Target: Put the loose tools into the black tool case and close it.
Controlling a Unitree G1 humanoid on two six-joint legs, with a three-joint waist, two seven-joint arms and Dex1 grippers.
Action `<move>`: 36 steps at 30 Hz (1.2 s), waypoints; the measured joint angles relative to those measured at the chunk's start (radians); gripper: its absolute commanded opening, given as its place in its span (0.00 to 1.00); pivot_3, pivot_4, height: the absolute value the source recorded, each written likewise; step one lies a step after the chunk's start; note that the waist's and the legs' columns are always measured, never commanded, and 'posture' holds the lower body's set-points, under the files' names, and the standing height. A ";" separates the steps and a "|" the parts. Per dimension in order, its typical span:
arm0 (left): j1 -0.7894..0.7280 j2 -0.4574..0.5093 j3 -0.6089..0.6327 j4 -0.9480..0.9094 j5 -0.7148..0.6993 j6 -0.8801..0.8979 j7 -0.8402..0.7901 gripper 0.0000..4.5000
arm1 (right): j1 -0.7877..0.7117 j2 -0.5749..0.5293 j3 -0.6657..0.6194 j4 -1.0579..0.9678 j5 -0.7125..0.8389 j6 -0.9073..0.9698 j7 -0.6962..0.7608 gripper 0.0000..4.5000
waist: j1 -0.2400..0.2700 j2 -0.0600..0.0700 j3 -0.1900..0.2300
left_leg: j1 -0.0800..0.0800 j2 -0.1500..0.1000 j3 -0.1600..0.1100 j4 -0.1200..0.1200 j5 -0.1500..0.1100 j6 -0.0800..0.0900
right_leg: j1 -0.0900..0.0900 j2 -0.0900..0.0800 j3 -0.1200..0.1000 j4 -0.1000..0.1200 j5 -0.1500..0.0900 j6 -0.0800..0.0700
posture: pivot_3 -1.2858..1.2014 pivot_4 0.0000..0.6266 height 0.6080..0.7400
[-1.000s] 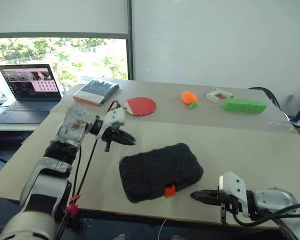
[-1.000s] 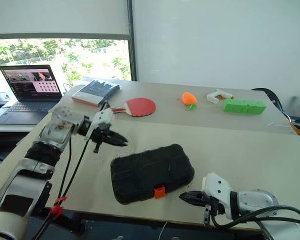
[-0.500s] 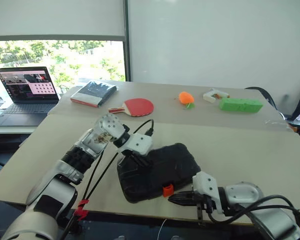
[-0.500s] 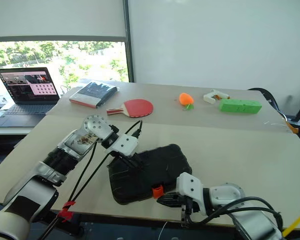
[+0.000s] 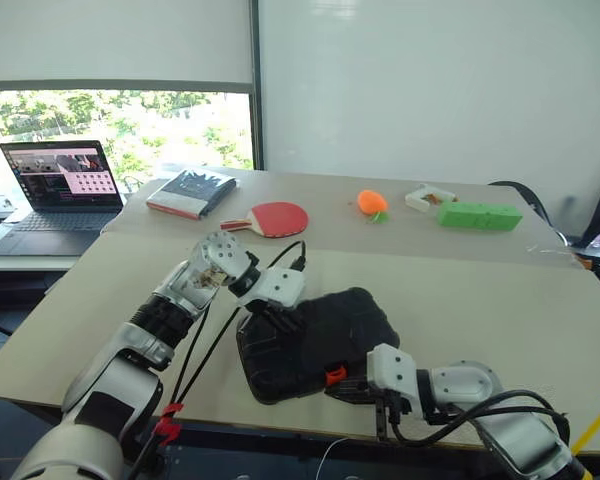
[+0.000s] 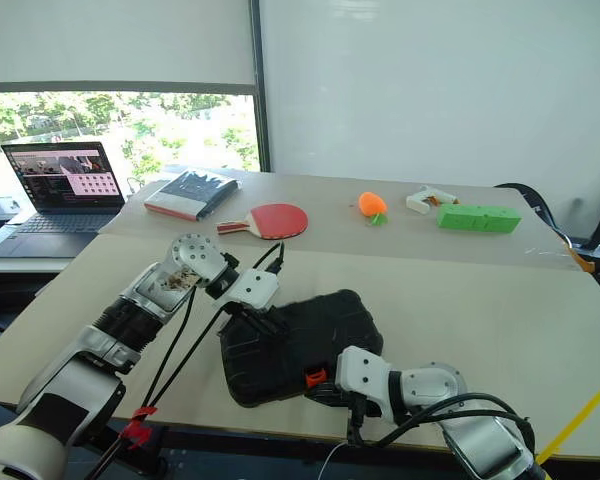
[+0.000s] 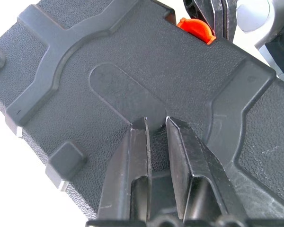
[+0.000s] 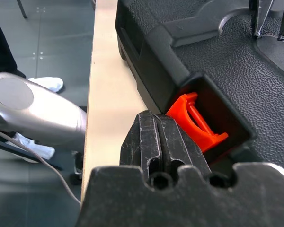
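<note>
We find the black tool case (image 5: 315, 340) lying closed near the front edge of the surface (image 5: 500, 290), set at a slant to that edge. It is a rounded rectangular shell of pebbled black plastic with raised moulded ribs and a smooth oval recess across its lid. An orange latch (image 5: 336, 375) sits in a notch on its front edge.

The left tool (image 7: 155, 124) rests its tips on the lid at the oval recess, its fingers (image 7: 132, 156) standing narrowly apart with nothing between them.

The right tool (image 8: 157, 124) has its fingers pressed together, empty, its tip just beside the orange latch at the case's front edge; we cannot tell whether it touches the latch.
</note>
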 measured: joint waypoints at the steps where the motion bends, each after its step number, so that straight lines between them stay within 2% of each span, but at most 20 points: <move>1: 0.001 -0.004 -0.001 -0.004 0.000 0.001 0.000 0.16 | 0.000 0.002 0.003 0.008 -0.011 -0.014 -0.001 0.00 | -0.001 0.000 0.000 | 0.000 0.000 -0.001 0.000 0.000 0.000 | 0.000 0.000 0.000 0.000 0.000 0.000 | 0.52 0.24 0.97; 17: 0.011 -0.019 -0.002 -0.042 0.008 0.029 0.007 0.16 | 0.001 0.090 0.023 0.127 -0.158 -0.111 -0.091 0.00 | -0.014 0.001 0.001 | -0.001 0.000 -0.003 -0.001 0.000 0.000 | -0.002 0.001 0.001 0.000 0.000 -0.001 | 0.52 0.24 0.97; 21: 0.033 -0.030 0.019 -0.049 -0.002 0.028 0.010 0.16 | 0.030 0.089 -0.005 0.116 -0.137 -0.097 -0.095 0.00 | -0.012 0.001 0.001 | -0.001 -0.001 -0.003 -0.004 0.000 0.000 | -0.002 0.001 0.001 0.000 -0.002 -0.001 | 0.52 0.24 0.97; 24: 0.052 -0.040 0.057 -0.039 -0.029 0.078 0.025 0.31 | 0.076 0.051 -0.080 0.044 -0.052 -0.039 -0.072 0.17 | -0.008 0.001 0.001 | -0.003 -0.001 -0.004 -0.004 0.000 0.000 | -0.004 0.000 0.000 0.000 -0.002 0.000 | 0.52 0.24 0.97; 25: 0.056 -0.038 0.073 -0.034 -0.047 0.124 0.029 0.41 | 0.107 0.022 -0.142 -0.011 0.025 0.011 -0.050 0.27 | -0.008 0.002 0.001 | -0.005 -0.001 -0.005 -0.004 0.000 0.000 | -0.005 -0.001 0.000 -0.001 -0.002 0.000 | 0.52 0.24 0.97; 26: 0.066 -0.030 0.090 -0.031 -0.058 0.157 0.032 0.46 | 0.122 -0.003 -0.191 -0.048 0.074 0.043 -0.037 0.33 | -0.008 0.002 0.002 | -0.005 -0.002 -0.005 -0.004 0.000 0.000 | -0.005 -0.001 0.000 -0.001 -0.002 0.000 | 0.52 0.24 0.97; 28: 0.090 0.005 0.137 -0.032 -0.096 0.239 0.038 0.64 | 0.154 -0.069 -0.322 -0.113 0.190 0.119 -0.005 0.49 | -0.015 0.002 0.003 | -0.006 -0.001 -0.005 -0.005 0.000 0.000 | -0.007 -0.001 0.000 -0.001 -0.002 0.000 | 0.52 0.24 0.97; 29: 0.105 0.038 0.172 -0.052 -0.126 0.300 0.045 0.70 | 0.163 -0.109 -0.407 -0.129 0.265 0.170 0.017 0.55 | -0.019 0.001 0.004 | -0.008 -0.001 -0.005 -0.006 0.000 0.000 | -0.009 0.000 0.000 -0.001 -0.002 0.000 | 0.52 0.24 0.97; 32: 0.149 0.159 0.321 -0.147 -0.236 0.490 0.066 0.97 | 0.172 -0.223 -0.650 -0.119 0.448 0.297 0.079 0.80 | -0.022 0.001 0.005 | -0.013 0.000 -0.007 -0.007 0.000 0.000 | -0.017 0.000 0.000 0.002 -0.002 -0.001 | 0.52 0.24 0.97; 34: 0.177 0.226 0.405 -0.223 -0.301 0.585 0.078 1.00 | 0.160 -0.278 -0.740 -0.084 0.518 0.351 0.120 0.95 | -0.017 0.002 0.005 | -0.014 0.000 -0.007 -0.009 0.000 0.000 | -0.018 0.000 -0.001 0.001 -0.002 -0.001 | 0.52 0.24 0.97; 36: 0.230 0.309 0.492 -0.283 -0.359 0.671 0.089 1.00 | 0.160 -0.336 -0.818 -0.021 0.564 0.396 0.169 0.98 | -0.017 0.003 0.006 | -0.014 -0.001 -0.006 -0.010 0.000 0.000 | -0.018 -0.001 0.000 0.000 -0.003 -0.001 | 0.52 0.24 0.97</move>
